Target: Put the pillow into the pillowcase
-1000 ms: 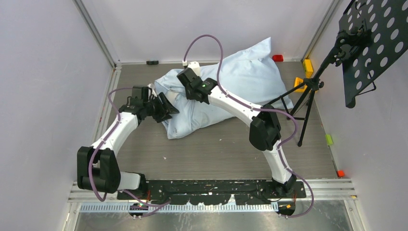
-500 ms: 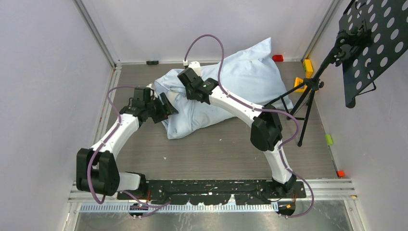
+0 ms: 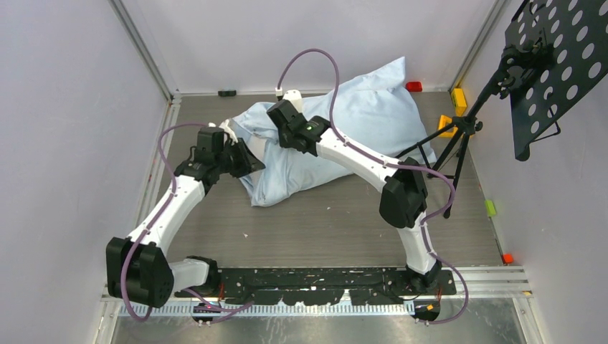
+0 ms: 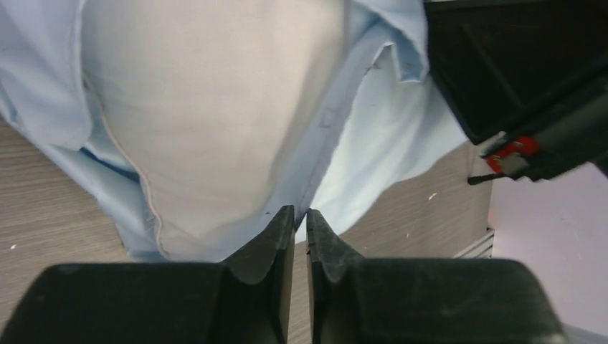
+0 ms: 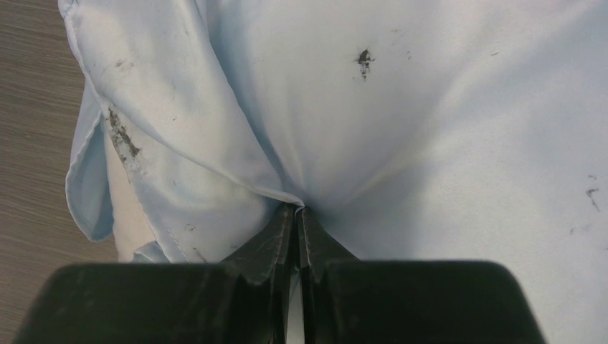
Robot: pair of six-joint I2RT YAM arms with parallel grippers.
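Observation:
The light blue pillowcase [image 3: 373, 107] lies wrinkled at the back of the table, bulging with the pillow inside. The white pillow [image 4: 215, 107] shows through the case's open left end, and a sliver shows in the right wrist view [image 5: 123, 215]. My left gripper [image 3: 247, 159] is at the opening's near edge, its jaws [image 4: 300, 213] closing on the thin blue hem [image 4: 373, 143]. My right gripper [image 3: 278, 116] is on top of the case near the opening, shut [image 5: 297, 209] on a fold of smudged blue fabric [image 5: 401, 107].
A black tripod stand [image 3: 459, 136] with a perforated plate [image 3: 559, 64] stands at the right, close to the case. Small coloured blocks lie along the right edge: red [image 3: 414, 87], yellow [image 3: 458, 97], green [image 3: 490, 208]. Walls close in on the left, back and right.
My left arm has stretched farther out, its gripper rising slightly and now closing on the hem. My right gripper has risen a little, still holding its fold.

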